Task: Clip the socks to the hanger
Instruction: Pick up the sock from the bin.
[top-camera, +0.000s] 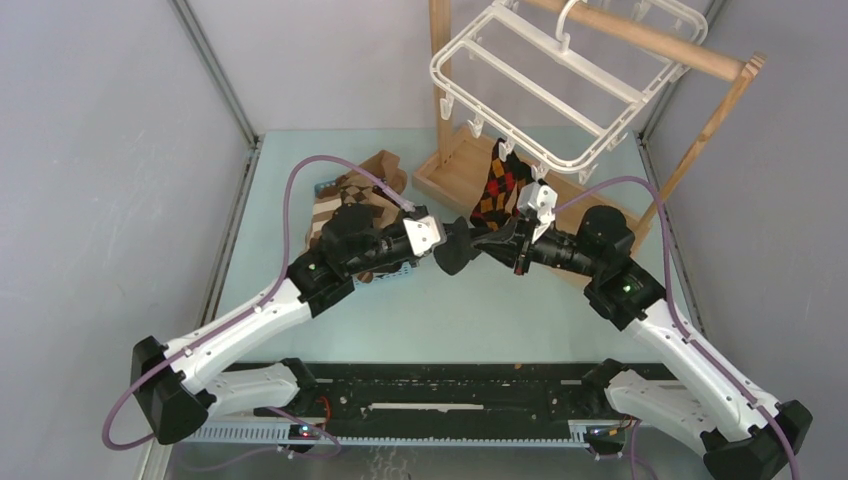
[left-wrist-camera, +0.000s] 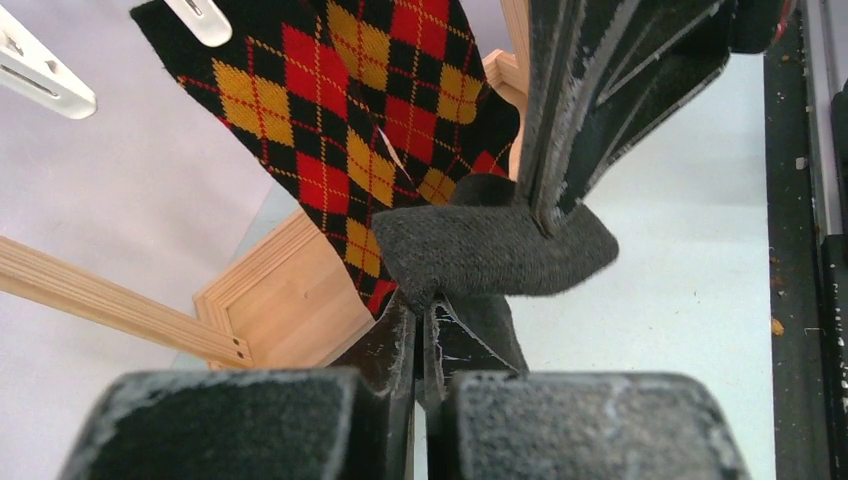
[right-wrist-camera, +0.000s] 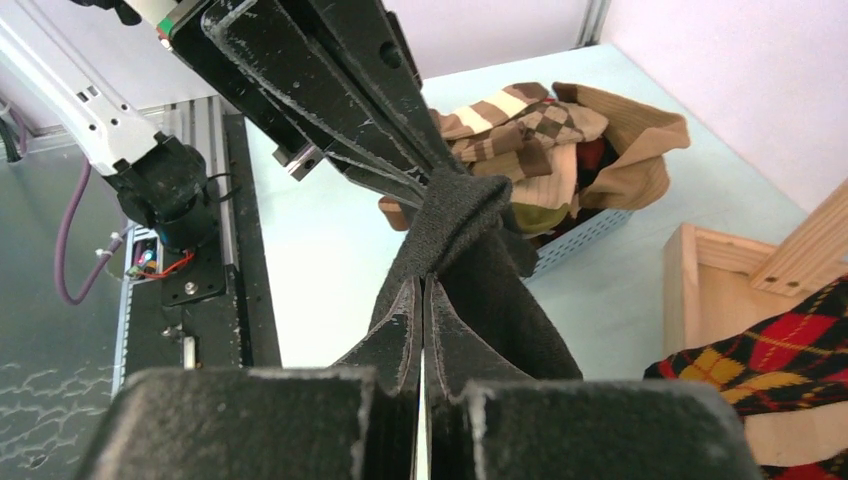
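Note:
A plain black sock (top-camera: 458, 246) is held in mid-air between both grippers. My left gripper (top-camera: 447, 244) is shut on one end of it (left-wrist-camera: 480, 250). My right gripper (top-camera: 484, 243) is shut on the other end (right-wrist-camera: 455, 225). The white hanger (top-camera: 540, 75) hangs by its hook from the wooden rail, tilted. An argyle sock (top-camera: 497, 188) hangs from one of its clips, just behind my right gripper; it also shows in the left wrist view (left-wrist-camera: 350, 120). More socks, brown striped and tan, lie in the blue basket (right-wrist-camera: 590, 240) under my left arm.
The tan wooden stand (top-camera: 690, 130) with its flat base (top-camera: 455, 170) stands at the back right. Grey walls enclose the table on three sides. A black rail (top-camera: 440, 395) runs along the near edge between the arm bases.

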